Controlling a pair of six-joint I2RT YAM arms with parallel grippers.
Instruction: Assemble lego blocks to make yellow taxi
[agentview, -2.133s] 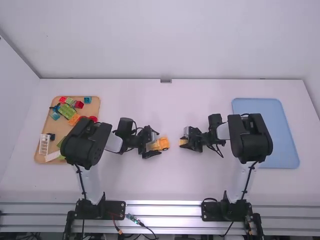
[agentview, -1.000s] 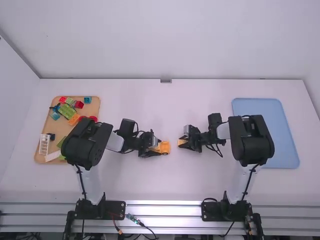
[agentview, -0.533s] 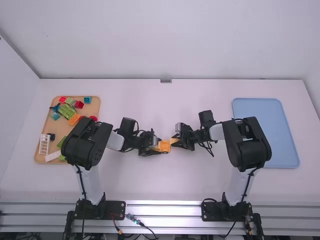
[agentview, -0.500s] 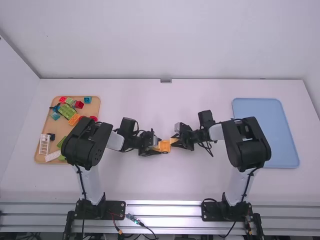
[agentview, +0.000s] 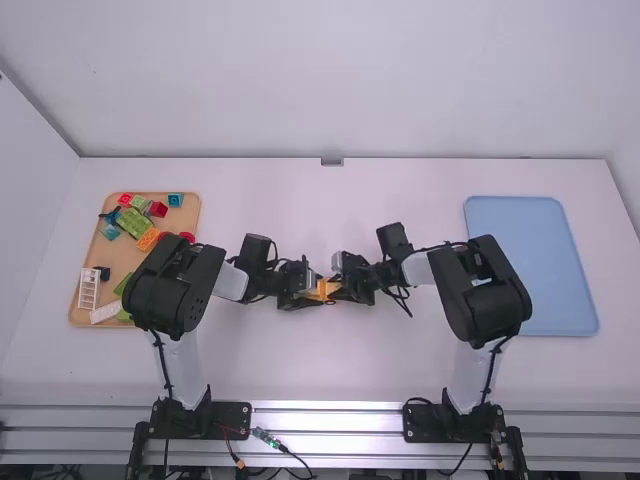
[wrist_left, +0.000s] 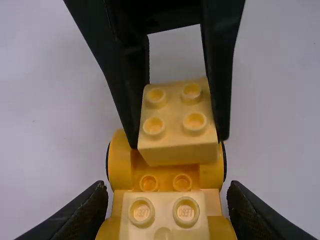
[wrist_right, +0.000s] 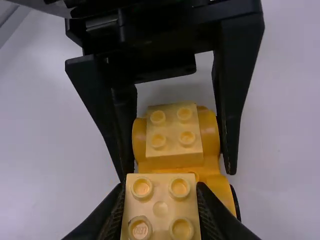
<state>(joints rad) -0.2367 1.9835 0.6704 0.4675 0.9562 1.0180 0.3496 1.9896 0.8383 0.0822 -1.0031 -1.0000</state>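
Second block poised over the taxi base

The left gripper (agentview: 317, 291) pinches the orange-yellow car base (wrist_left: 166, 172), which carries one pale yellow block (wrist_right: 173, 131). The right gripper (agentview: 335, 289) squeezes another yellow block (wrist_left: 178, 117) above the base's bare end. I can't tell whether they touch.

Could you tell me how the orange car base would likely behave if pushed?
The orange car base would probably roll, as a dark wheel edge shows at its side. Its crisp moulded studs suggest hard plastic, so it should stay stiff.
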